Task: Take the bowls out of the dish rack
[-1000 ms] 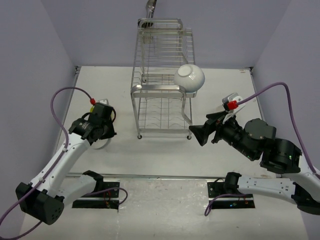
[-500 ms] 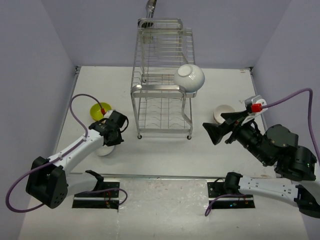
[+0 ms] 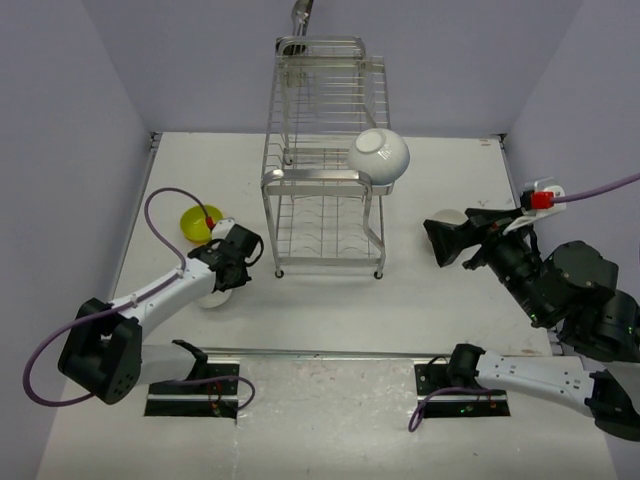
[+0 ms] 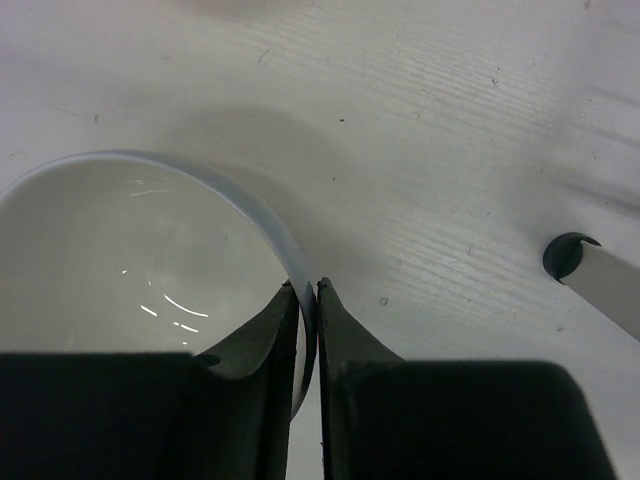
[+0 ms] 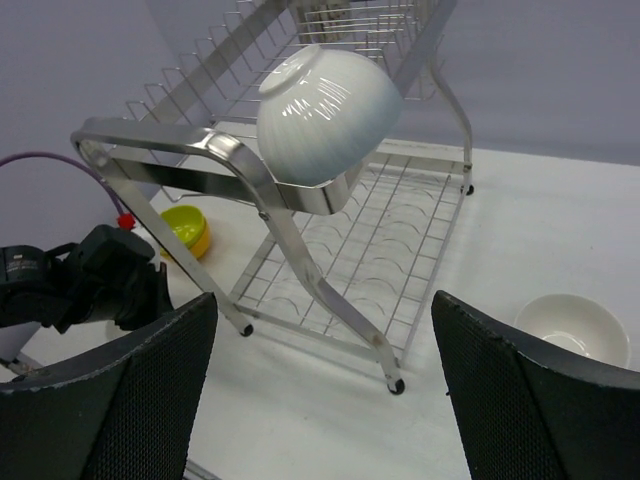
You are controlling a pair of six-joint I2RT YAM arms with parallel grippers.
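Dish rack (image 3: 320, 210), twelve o'clock on the bench (image 3: 330, 300), carries one white bowl (image 3: 379, 157) at its three o'clock corner. Our left fingers (image 4: 255, 340) pinch the rim of a second bowl (image 4: 130, 250) at eight o'clock, likely placing it; next our spread right fingers (image 5: 130, 400) should fetch the racked one.

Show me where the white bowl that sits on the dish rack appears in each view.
Top external: the white bowl is right of centre, on the upper tier of the dish rack.
Left wrist: not in it; a second bowl shows there.
Right wrist: top centre.
Shared landmark: the dish rack.
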